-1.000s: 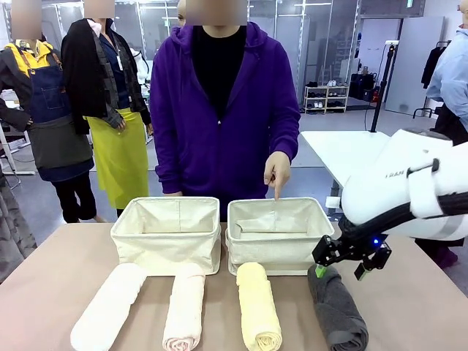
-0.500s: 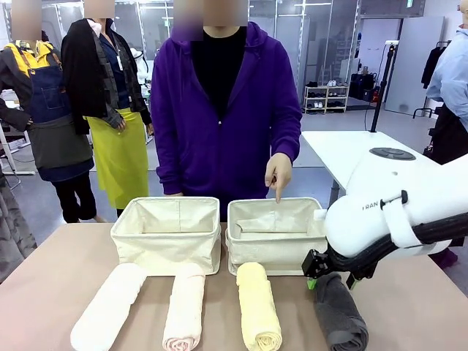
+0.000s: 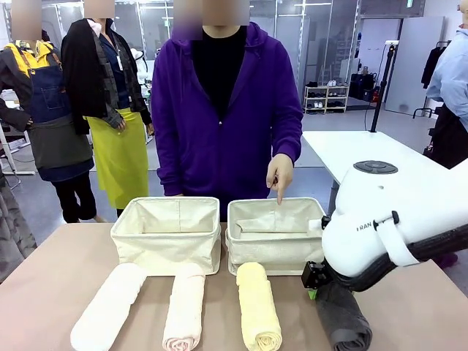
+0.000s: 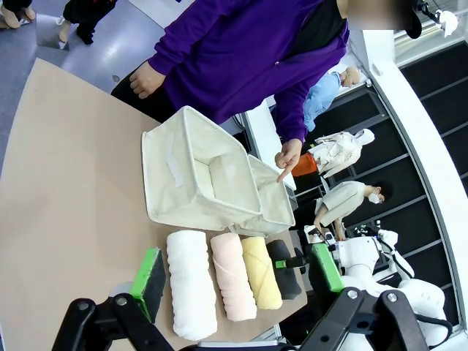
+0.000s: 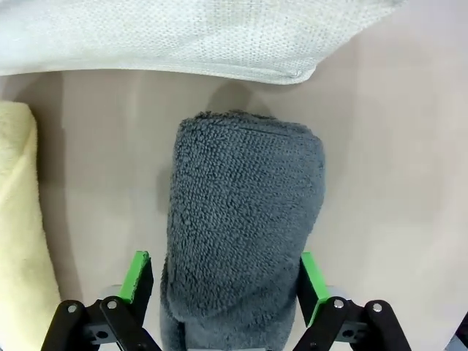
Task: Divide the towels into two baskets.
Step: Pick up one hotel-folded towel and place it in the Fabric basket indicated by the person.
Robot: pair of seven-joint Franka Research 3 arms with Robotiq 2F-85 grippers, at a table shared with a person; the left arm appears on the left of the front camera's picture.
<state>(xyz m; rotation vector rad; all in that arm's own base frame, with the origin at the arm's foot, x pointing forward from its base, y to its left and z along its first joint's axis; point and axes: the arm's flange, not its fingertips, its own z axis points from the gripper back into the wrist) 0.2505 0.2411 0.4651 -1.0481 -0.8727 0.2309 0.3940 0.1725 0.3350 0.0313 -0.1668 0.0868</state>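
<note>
Four towel rolls lie side by side at the table's front: white (image 3: 110,307), pale pink (image 3: 184,306), yellow (image 3: 259,307) and dark grey (image 3: 344,322). Behind them stand two cream baskets, the left basket (image 3: 167,232) and the right basket (image 3: 274,234). My right gripper (image 5: 223,285) is open and down over the grey towel (image 5: 245,219), one green pad on each side of the roll. My left gripper (image 4: 238,270) is open and holds nothing, high above the table, with the towel row (image 4: 232,274) far below it.
A person in a purple hoodie stands behind the baskets, one finger (image 3: 278,179) pointing down into the right basket. The yellow towel (image 5: 18,219) lies close beside the grey one, and the basket's wall (image 5: 183,36) is just beyond the grey roll's end.
My right arm has swung left and lowered over the grey towel's far end; its gripper, plainly seen a second ago, now sits mostly behind the arm's body.
</note>
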